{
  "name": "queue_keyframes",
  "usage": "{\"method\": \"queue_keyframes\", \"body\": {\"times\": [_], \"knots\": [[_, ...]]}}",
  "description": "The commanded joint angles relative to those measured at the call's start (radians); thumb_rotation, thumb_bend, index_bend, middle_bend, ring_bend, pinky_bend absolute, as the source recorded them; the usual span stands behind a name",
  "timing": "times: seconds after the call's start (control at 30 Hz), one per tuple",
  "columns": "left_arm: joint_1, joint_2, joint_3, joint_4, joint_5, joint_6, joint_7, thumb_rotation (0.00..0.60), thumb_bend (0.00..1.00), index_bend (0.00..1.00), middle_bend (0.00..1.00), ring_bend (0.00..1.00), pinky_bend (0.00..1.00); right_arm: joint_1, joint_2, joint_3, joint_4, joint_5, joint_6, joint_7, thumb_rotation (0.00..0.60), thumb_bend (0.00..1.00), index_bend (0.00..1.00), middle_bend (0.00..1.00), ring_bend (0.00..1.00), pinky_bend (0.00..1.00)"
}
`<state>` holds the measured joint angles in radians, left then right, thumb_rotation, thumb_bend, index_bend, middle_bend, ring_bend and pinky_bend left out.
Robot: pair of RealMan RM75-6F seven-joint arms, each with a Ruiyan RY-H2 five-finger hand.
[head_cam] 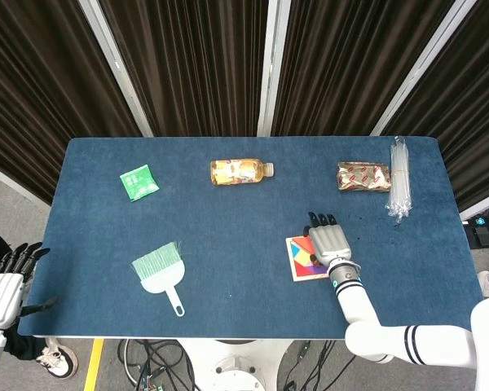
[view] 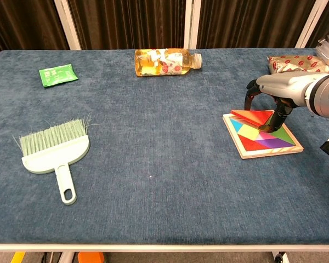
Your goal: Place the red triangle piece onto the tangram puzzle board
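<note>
The tangram board [view: 247,149] lies right of centre on the blue table, its tray filled with coloured pieces. The red triangle [view: 250,115] sits at the board's far edge, almost flat. My right hand [view: 278,87] arches over it, thumb against the triangle's right edge and fingers curled down behind its far side, pinching it. From the head view the same right hand [head_cam: 329,243] covers the right part of the board [head_cam: 298,265]. My left hand [head_cam: 6,287] hangs off the table's near-left corner, fingers apart, holding nothing.
A green brush [view: 55,149] lies at the near left. A juice bottle [view: 163,61] lies on its side at the far middle, with a green packet [view: 58,74] at the far left. A snack pack [view: 293,63] and a straw bundle [head_cam: 399,179] lie at the far right.
</note>
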<state>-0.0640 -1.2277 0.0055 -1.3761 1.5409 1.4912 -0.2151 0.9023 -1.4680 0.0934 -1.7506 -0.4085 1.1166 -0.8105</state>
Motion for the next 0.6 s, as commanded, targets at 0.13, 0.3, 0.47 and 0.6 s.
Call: {"method": "queue_keyframes", "body": {"times": [0.13, 0.3, 0.47, 0.6], "knots": [[0.002, -0.001, 0.002, 0.006, 0.002, 0.002, -0.007, 0.6, 0.0, 0.17, 0.1, 0.02, 0.11, 0.0, 0.0, -0.004, -0.001, 0.005, -0.001, -0.003, 0.6, 0.27, 0.46, 0.0, 0.0, 0.0], [0.003, -0.002, 0.002, 0.009, 0.002, 0.003, -0.011, 0.6, 0.0, 0.17, 0.1, 0.02, 0.11, -0.003, 0.004, -0.003, -0.004, -0.007, -0.002, 0.005, 0.6, 0.23, 0.19, 0.0, 0.0, 0.0], [0.003, -0.002, 0.001, 0.009, 0.003, 0.003, -0.013, 0.6, 0.0, 0.17, 0.1, 0.02, 0.11, -0.01, 0.013, -0.003, -0.011, -0.033, -0.001, 0.022, 0.6, 0.17, 0.0, 0.0, 0.0, 0.0], [-0.005, -0.002, -0.006, -0.003, -0.001, -0.006, -0.002, 0.6, 0.0, 0.17, 0.1, 0.02, 0.11, -0.02, 0.018, -0.005, -0.018, -0.057, 0.006, 0.037, 0.6, 0.16, 0.0, 0.0, 0.0, 0.0]]}}
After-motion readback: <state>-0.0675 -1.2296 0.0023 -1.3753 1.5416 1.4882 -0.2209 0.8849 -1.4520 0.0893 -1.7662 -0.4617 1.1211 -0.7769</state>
